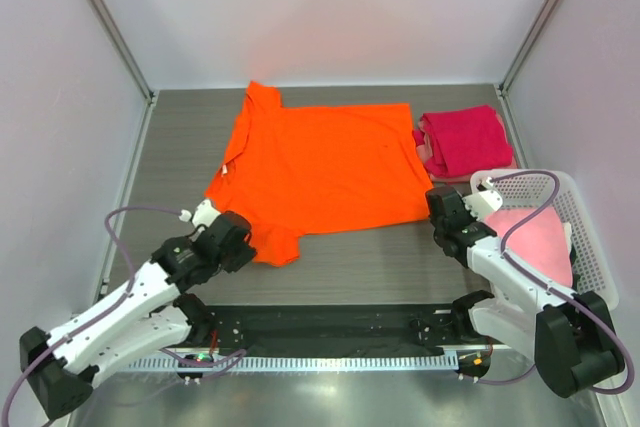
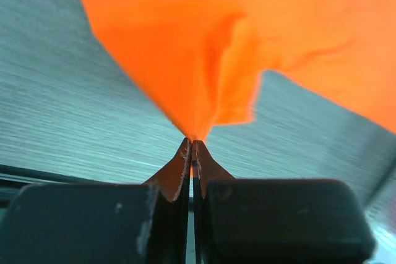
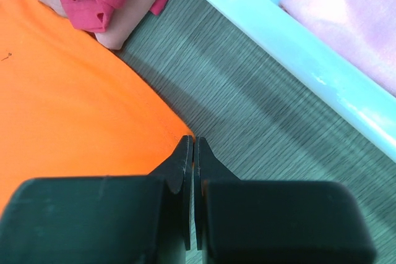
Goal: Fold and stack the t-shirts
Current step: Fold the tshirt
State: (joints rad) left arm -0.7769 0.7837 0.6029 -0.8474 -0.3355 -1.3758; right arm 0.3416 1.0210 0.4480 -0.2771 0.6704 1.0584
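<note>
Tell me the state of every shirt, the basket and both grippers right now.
orange t-shirt, spread flat, near sleeve pinched.
magenta t-shirt, folded, atop a folded pale pink shirt.
pink t-shirt, lying in the basket.
basket, upright.
left gripper, shut on the orange t-shirt's sleeve.
right gripper, shut at the orange t-shirt's near right corner; grip unclear.

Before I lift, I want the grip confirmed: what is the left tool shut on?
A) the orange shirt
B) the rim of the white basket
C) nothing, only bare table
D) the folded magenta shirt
A: in the left wrist view, the fabric of the orange t-shirt puckers into a peak that runs straight into the shut left tool. The top view places that tool at the shirt's near sleeve.
</note>
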